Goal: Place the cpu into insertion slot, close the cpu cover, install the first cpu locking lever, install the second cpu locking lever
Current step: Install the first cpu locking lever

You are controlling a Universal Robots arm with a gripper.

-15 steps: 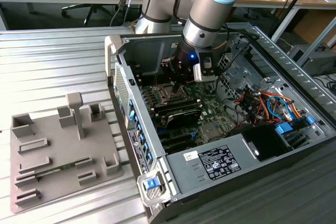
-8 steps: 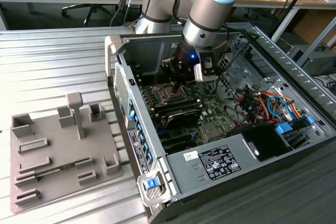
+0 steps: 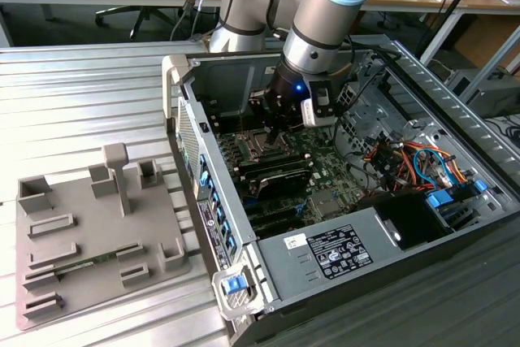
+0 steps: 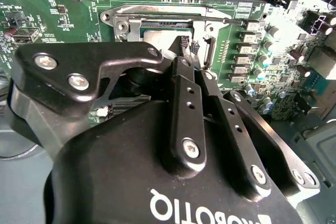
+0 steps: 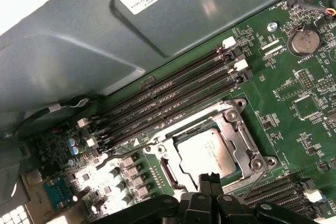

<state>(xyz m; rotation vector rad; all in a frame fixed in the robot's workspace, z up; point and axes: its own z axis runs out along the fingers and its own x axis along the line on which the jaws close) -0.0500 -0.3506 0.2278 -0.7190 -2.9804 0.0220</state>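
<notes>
The cpu (image 5: 206, 153), a small square chip with a dull silver top, lies in the insertion slot (image 5: 229, 113) on the green motherboard. The cpu cover (image 5: 237, 142) lies flat around it as a thin silver frame. A thin wire locking lever (image 5: 126, 149) runs along the slot's edge beside the memory slots. A second one (image 5: 258, 181) slants at the opposite corner. My gripper (image 5: 210, 180) hovers just above the slot's edge, its black fingertips pressed together with nothing between them. In the second wrist view the gripper (image 4: 187, 45) points at the cpu (image 4: 157, 38). In the exterior view the gripper (image 3: 275, 132) reaches down inside the computer case.
Long black memory slots (image 5: 168, 98) run beside the socket. The grey power supply (image 3: 341, 249) and coloured cables (image 3: 414, 160) crowd the case on the exterior view's right. A grey fixture plate (image 3: 89, 233) sits on the table on that view's left. The case walls (image 3: 191, 144) hem in the arm.
</notes>
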